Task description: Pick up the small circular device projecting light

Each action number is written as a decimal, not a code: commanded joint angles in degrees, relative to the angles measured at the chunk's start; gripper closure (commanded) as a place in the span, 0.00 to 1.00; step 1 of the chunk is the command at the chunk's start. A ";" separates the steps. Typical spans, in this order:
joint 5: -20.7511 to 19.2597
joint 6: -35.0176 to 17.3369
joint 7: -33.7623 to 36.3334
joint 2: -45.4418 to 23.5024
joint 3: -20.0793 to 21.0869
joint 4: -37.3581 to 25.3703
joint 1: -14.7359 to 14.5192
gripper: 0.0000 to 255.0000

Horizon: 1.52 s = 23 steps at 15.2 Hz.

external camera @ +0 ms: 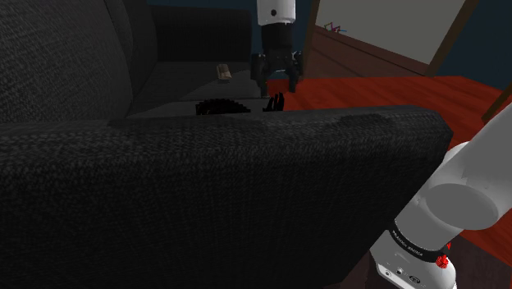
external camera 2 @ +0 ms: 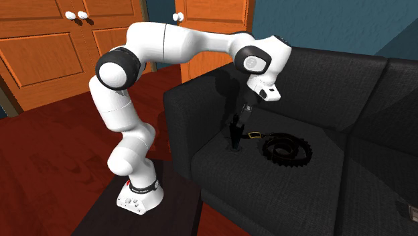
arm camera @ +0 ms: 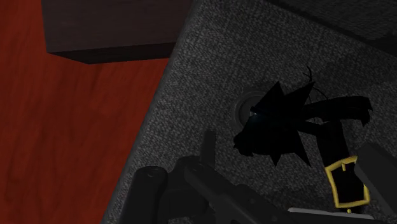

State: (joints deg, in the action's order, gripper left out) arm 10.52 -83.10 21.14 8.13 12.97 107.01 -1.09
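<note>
The device (arm camera: pixel 243 109) is seen in the wrist view as a small, flat, grey round ring lying on the sofa (arm camera: pixel 267 57) seat, close to the seat's front edge. Part of its rim is covered by a jagged, flat-black shape (arm camera: pixel 286 127) with pointed spikes. In the second exterior view the device (external camera 2: pixel 236 149) is made out as a small round base on the seat, with the spiky shape (external camera 2: pixel 235 133) standing upright on it.

The gripper (external camera: pixel 277 84) is held above this spot, pointing down. In the shoulder view its fingers (external camera: pixel 262 80) are seen spread apart, with nothing clasped between them. In the second exterior view the gripper (external camera 2: pixel 243 114) is seen edge-on, just over the spiky shape; whether they touch cannot be told.

The sofa (external camera 2: pixel 321 74) is covered in a dark grey, coarsely woven cloth whose grain shows plainly on the backrest (external camera: pixel 205 189). Just beside the device lies a collar (external camera 2: pixel 288 151), a black ring edged with short teeth. A strap from it carries a rectangular gold buckle (arm camera: pixel 347 184), which lies between ring and device (external camera 2: pixel 253 134). The collar (external camera: pixel 217 107) is also seen on the seat in the shoulder view.

The arm (external camera 2: pixel 174 40) is smooth, glossy white with dark joints. The floor (arm camera: pixel 76 127) is of red-brown wood with a streaked grain. Orange panelled doors (external camera 2: pixel 40 53) with white knobs are seen behind.
</note>
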 commanded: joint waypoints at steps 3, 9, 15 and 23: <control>0.12 -2.73 -0.16 -0.32 0.15 2.60 -0.08 0.00; 0.12 -3.74 -0.37 -0.29 0.14 3.66 -0.07 1.00; 0.11 -3.68 -0.30 -0.41 0.17 3.48 -0.08 1.00; 0.10 1.40 0.44 -0.51 0.01 -1.76 -0.02 1.00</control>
State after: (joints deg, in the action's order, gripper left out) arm 10.55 -82.51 21.42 7.41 12.98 105.86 -1.09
